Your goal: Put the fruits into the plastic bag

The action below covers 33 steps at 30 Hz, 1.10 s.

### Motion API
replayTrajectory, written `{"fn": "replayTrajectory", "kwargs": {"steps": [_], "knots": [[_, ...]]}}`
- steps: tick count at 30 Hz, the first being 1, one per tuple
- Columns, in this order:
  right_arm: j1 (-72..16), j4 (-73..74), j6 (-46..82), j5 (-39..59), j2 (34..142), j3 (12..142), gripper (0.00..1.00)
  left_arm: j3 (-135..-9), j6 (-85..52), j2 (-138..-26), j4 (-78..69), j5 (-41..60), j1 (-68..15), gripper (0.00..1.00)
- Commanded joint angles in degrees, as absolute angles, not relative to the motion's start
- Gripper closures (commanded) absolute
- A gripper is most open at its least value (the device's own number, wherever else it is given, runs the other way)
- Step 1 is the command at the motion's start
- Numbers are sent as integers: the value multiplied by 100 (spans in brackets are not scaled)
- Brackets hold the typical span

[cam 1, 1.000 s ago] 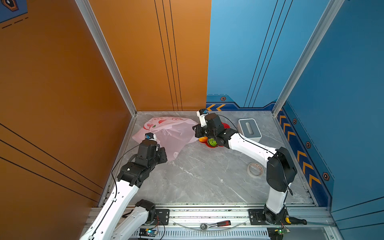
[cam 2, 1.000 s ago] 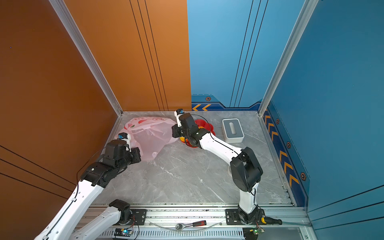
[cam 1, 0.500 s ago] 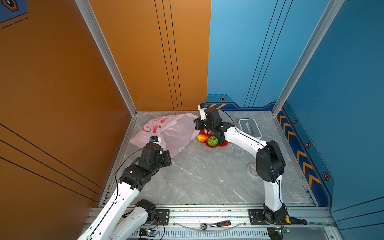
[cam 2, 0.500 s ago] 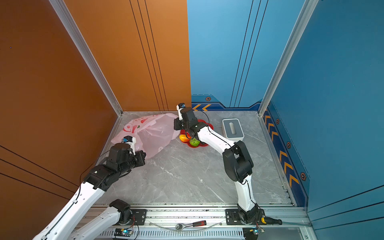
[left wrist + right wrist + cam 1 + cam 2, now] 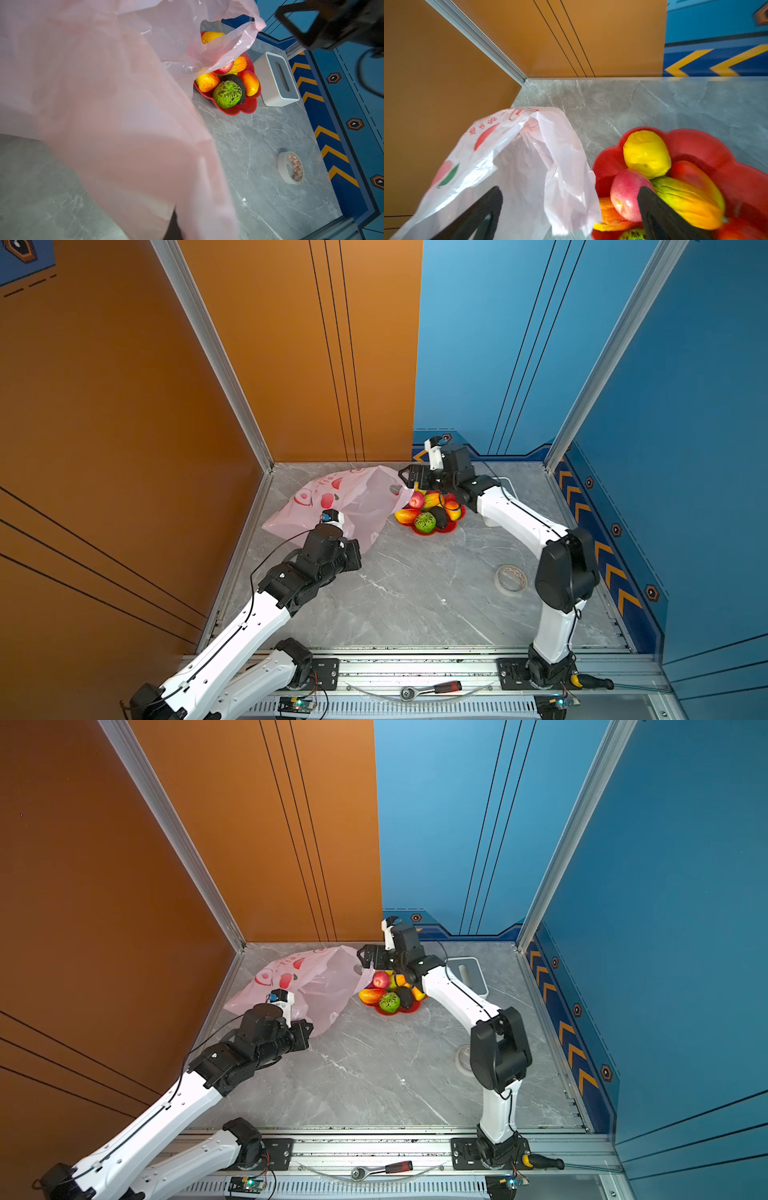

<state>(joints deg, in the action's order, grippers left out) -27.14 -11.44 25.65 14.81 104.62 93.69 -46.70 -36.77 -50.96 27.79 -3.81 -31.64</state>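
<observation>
The pale pink plastic bag [image 5: 332, 497] [image 5: 299, 977] lies stretched along the left of the floor. My left gripper [image 5: 356, 549] is shut on its near edge, and the film [image 5: 104, 104] covers the jaws in the left wrist view. At the back, my right gripper [image 5: 409, 485] [image 5: 569, 207] stands wide open over the bag's far handle [image 5: 560, 176], which hangs loose between the fingers [image 5: 654, 207]. Beside it lie the fruits in a red dish [image 5: 436, 530]: a lemon [image 5: 646, 153], an apple [image 5: 627, 193], mangoes [image 5: 206, 82], a green fruit [image 5: 424, 521] and a dark avocado [image 5: 439, 516].
A white-grey tissue box [image 5: 469, 975] [image 5: 278, 81] stands right of the dish, by the back wall. A tape roll [image 5: 511, 578] lies near the right arm's elbow. Orange and blue walls close in the left, back and right. A ratchet [image 5: 432, 689] rests on the front rail.
The right gripper carried the bag's far edge toward the back wall, then opened and let it go. The left gripper drew the near edge to the right.
</observation>
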Motion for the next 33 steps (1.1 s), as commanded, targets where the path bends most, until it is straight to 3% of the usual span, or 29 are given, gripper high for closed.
{"fn": "replayTrajectory", "kwargs": {"steps": [1, 8, 15, 23, 33], "knots": [[-2447, -1855, 2797, 1646, 9571, 9149, 0, -4590, -3724, -5164, 2550, -477, -3208, 100], [-2002, -2928, 2907, 1469, 8133, 8033, 0, -4554, -3622, -5070, 2528, -393, -3260, 100], [-1986, -3243, 3171, 1703, 7579, 6926, 0, -4306, -3700, -4586, 2456, -460, -3235, 100], [-1953, -3265, 3608, 2132, 8827, 7779, 0, -4243, -3824, -4509, 2470, -384, -3243, 100], [-2023, -4014, 3811, 2252, 11094, 10100, 6, -4331, -3860, -4581, 2417, -501, -3285, 100]]}}
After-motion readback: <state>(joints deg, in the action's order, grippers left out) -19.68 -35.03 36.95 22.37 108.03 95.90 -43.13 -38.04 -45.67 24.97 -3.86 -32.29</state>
